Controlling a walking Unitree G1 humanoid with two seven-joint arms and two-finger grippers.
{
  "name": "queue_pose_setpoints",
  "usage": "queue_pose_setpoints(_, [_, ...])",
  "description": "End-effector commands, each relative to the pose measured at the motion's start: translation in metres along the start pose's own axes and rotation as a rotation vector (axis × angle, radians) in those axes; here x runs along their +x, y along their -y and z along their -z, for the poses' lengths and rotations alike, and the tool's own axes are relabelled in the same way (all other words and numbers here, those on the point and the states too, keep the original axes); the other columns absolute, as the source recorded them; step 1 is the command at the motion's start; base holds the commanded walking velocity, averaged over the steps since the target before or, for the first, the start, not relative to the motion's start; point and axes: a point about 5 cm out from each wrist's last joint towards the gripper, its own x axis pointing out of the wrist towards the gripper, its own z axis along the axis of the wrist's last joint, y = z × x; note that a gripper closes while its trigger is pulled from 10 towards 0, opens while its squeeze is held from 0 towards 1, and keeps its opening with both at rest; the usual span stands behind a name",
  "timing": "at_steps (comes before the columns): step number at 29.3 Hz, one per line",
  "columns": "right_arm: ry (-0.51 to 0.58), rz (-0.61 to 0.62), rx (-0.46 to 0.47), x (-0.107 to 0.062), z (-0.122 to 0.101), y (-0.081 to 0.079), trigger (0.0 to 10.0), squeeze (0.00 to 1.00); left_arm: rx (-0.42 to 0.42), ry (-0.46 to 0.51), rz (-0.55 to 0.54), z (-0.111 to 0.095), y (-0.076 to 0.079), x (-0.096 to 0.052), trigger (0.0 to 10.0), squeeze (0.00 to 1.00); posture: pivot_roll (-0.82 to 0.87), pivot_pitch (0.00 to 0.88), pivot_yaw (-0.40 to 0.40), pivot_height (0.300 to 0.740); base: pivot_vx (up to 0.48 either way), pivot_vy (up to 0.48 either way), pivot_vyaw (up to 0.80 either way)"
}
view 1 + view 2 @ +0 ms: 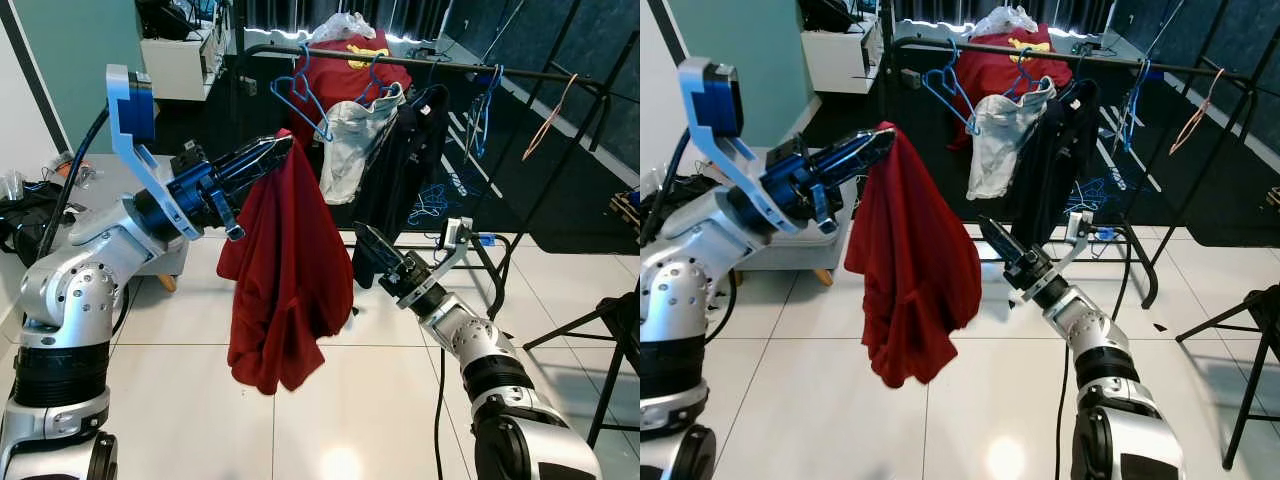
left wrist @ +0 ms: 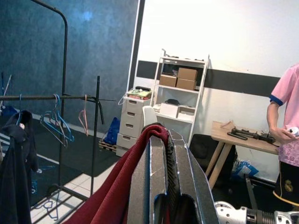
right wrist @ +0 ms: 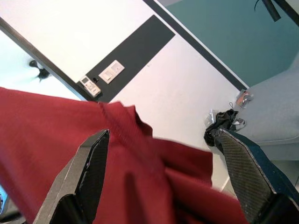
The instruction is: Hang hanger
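Hanging from pinching left gripper [image 1: 272, 152]: red garment [image 1: 285, 280]; right gripper [image 1: 366, 243] spread beside it

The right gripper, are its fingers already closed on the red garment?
No, the right gripper has its fingers spread wide apart, with the red garment only lying in front of them, not pinched.
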Motion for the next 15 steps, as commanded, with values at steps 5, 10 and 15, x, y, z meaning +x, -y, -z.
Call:
queue_pose_setpoints(5, [-0.035, -0.053, 0.018, -0.007, -0.006, -0.002, 10.0, 0.00, -0.015, -0.014, 0.023, 0.002, 0.003, 0.000, 0.0, 0.00, -0.03, 0.030, -0.072, 0.740, 0.000, 0.000, 0.00])
queue_pose_setpoints(10, [-0.182, -0.170, 0.117, -0.011, 0.013, -0.011, 10.0, 0.00, -0.014, -0.009, 0.026, 0.002, 0.004, 0.002, 0.0, 0.00, -0.03, 0.035, -0.073, 0.740, 0.000, 0.000, 0.00])
queue_pose_setpoints(15, [-0.326, -0.258, 0.219, -0.018, 0.031, -0.018, 10.0, 0.00, -0.017, -0.004, 0.032, 0.001, 0.006, 0.003, 0.0, 0.00, -0.03, 0.042, -0.073, 0.740, 0.000, 0.000, 0.00])
